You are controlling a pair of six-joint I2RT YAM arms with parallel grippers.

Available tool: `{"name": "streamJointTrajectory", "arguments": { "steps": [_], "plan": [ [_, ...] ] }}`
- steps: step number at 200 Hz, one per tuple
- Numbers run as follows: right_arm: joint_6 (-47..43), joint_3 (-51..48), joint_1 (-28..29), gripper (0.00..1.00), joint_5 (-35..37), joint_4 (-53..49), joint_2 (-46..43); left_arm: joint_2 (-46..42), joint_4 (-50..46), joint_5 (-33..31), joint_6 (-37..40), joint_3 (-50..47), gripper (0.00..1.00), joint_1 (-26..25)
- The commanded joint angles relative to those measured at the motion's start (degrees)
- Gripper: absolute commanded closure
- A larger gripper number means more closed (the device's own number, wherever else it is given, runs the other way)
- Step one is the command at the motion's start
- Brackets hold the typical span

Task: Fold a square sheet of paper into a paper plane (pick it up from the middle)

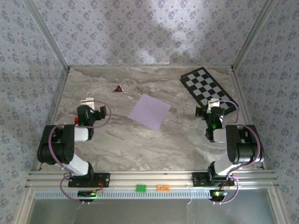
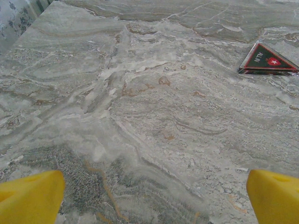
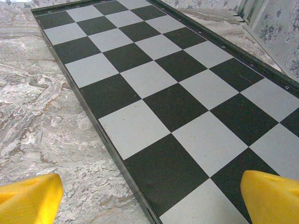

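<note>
The square sheet of paper (image 1: 150,111) lies flat and pale lilac in the middle of the marble table, turned like a diamond. My left gripper (image 1: 88,102) hovers to its left, well apart from it. In the left wrist view the left gripper (image 2: 154,200) is open, its yellow fingertips (image 2: 30,196) wide apart over bare marble. My right gripper (image 1: 215,103) is right of the sheet, at the near end of the checkered board. In the right wrist view the right gripper (image 3: 152,200) is open and empty, with its fingertips (image 3: 273,196) straddling the board's left edge.
A black-and-white checkered board (image 1: 208,87) lies slanted at the back right, seen close in the right wrist view (image 3: 154,79). A small dark red triangle (image 1: 118,88) sits at the back left, also seen from the left wrist (image 2: 266,59). Patterned walls enclose the table.
</note>
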Motion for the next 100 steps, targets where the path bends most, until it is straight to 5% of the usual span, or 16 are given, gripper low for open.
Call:
{"name": "streamJointTrajectory", "arguments": {
  "steps": [1,100],
  "plan": [
    [0.1,1.1,-0.2,0.0,-0.5,0.4,0.2,-0.2,1.4,0.9,0.6,0.4,0.0,0.1],
    [0.1,1.2,-0.4,0.0,-1.3,0.0,0.3,-0.3,1.4,0.9,0.6,0.5,0.0,0.2]
  ]
}}
